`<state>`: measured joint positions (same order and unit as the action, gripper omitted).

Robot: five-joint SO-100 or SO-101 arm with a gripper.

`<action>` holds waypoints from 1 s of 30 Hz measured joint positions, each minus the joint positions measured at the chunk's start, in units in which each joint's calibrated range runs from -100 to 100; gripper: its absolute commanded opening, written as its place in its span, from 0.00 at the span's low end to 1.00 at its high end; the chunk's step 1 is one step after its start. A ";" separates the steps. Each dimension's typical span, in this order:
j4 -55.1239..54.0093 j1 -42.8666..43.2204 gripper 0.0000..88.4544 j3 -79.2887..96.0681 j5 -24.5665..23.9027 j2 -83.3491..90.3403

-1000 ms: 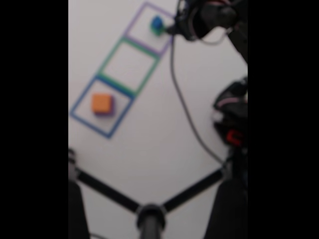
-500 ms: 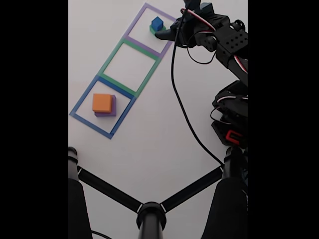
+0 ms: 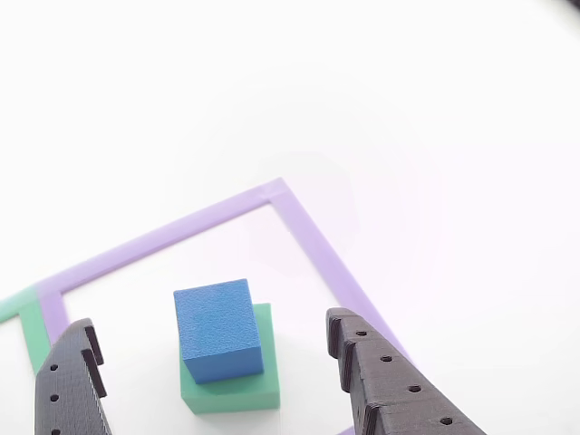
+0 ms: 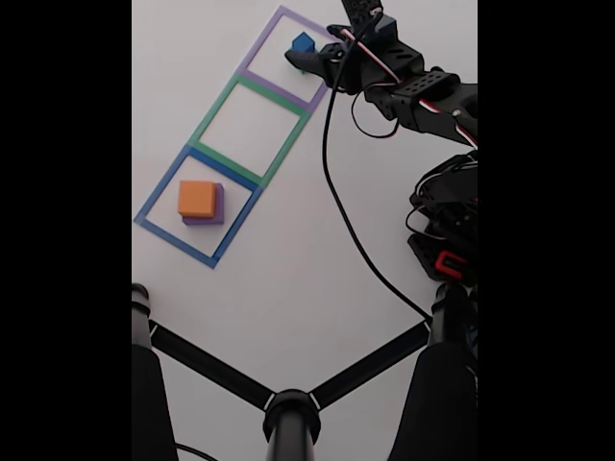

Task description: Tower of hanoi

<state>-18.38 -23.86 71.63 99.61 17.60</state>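
white table (image 4: 288, 279), three tape squares (image 4: 252, 122), black cable (image 4: 356, 240)

Lab-like bench, white table (image 4: 288, 288), taped squares (image 4: 252, 120)

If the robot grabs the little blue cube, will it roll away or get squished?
Probably not roll: the blue cube has flat faces and sits squarely on the green block. Its matte, foam-like surface suggests it's light, grippy, maybe slightly squashy. The open gripper straddles it.

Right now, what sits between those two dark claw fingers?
In the other view, the blue cube stacked on the green block sits between the open gripper's fingers, untouched.
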 measured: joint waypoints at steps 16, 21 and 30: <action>-18.30 0.25 0.31 -2.70 0.00 -17.98; -19.66 1.23 0.30 -4.26 0.00 -20.09; -19.82 2.29 0.23 -4.35 0.00 -20.35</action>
<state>-38.20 -21.57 67.28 99.61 -2.74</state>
